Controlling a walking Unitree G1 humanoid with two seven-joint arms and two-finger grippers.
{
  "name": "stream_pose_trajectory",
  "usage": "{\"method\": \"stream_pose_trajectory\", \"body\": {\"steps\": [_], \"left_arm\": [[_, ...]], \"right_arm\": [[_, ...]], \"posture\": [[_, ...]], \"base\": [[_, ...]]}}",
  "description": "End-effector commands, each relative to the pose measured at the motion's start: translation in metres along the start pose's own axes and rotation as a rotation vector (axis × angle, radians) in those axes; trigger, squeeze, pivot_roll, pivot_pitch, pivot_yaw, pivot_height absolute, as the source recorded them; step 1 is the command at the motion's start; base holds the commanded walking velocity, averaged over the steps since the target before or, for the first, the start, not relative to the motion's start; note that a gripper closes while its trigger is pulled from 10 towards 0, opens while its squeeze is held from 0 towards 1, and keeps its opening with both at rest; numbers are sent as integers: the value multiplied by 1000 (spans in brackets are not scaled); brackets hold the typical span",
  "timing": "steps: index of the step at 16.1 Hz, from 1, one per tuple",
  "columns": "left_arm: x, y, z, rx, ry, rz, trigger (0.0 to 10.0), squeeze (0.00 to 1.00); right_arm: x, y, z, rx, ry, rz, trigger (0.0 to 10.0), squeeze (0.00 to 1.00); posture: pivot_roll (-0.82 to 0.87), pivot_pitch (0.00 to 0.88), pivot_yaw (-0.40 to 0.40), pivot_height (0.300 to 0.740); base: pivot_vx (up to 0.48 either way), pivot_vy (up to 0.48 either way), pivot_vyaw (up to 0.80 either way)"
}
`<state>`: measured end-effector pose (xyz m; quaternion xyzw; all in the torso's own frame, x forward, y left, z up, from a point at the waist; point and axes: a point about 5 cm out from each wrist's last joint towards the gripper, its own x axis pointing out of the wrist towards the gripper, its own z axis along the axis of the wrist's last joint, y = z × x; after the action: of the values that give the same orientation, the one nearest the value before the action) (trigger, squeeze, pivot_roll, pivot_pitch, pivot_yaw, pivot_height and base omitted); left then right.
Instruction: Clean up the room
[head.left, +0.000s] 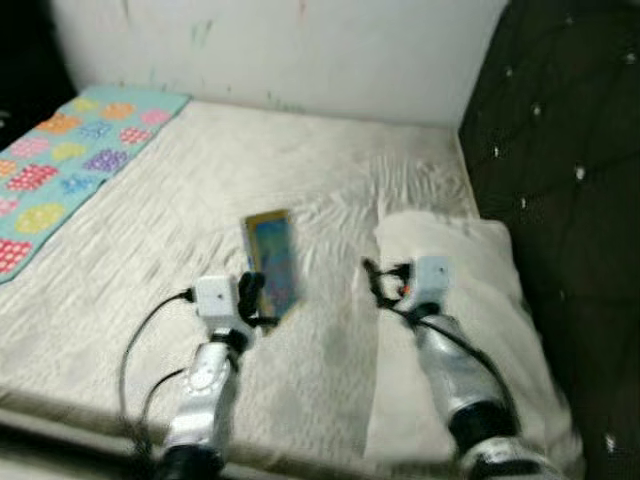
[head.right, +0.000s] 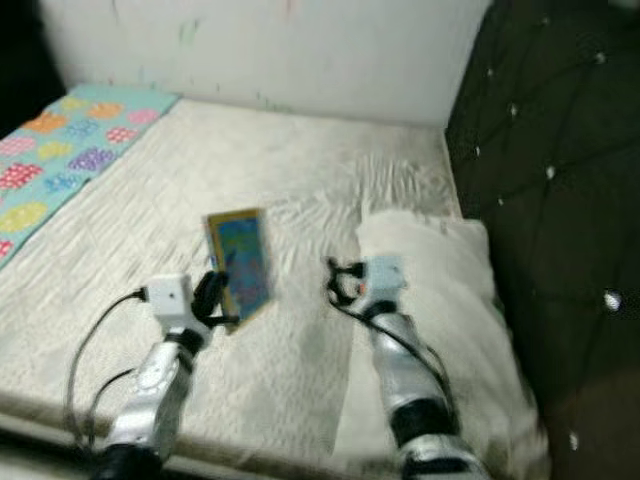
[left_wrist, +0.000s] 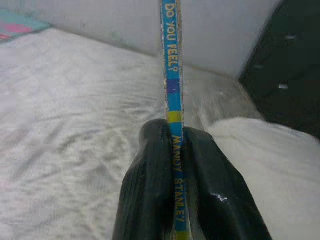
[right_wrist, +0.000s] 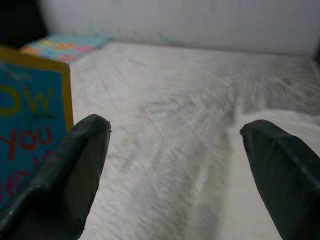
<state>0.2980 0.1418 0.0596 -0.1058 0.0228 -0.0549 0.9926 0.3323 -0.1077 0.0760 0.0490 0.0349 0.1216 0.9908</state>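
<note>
Left wrist view: book (left_wrist: 172, 75) spine reads "DO YOU FEEL?", "MANDY STANLEY".

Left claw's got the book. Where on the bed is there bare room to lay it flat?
Widest bare patch: the cream bedspread between the dotted blanket and the pillow, up to the wall. The left claw holds the book over its near part. It's crowded by the pillow, where the open right claw hovers.

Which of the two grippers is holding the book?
The left gripper: its jaws are shut on the book spine. The right gripper is open, holding nothing.
</note>
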Motion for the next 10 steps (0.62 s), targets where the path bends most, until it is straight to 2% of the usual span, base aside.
{"method": "stream_pose_trajectory", "body": {"steps": [1,10], "left_arm": [[0,6,5,-2,-26,29,10000,0],[-1,5,4,-3,-22,34,10000,0]], "right_arm": [[-3,0,-5,-5,17,7,10000,0],[-3,-1,-5,-9,18,8,10000,0]], "posture": [[-49,0,-14,740],[-50,0,-17,740]], "base": [[0,0,0],[0,0,0]]}}
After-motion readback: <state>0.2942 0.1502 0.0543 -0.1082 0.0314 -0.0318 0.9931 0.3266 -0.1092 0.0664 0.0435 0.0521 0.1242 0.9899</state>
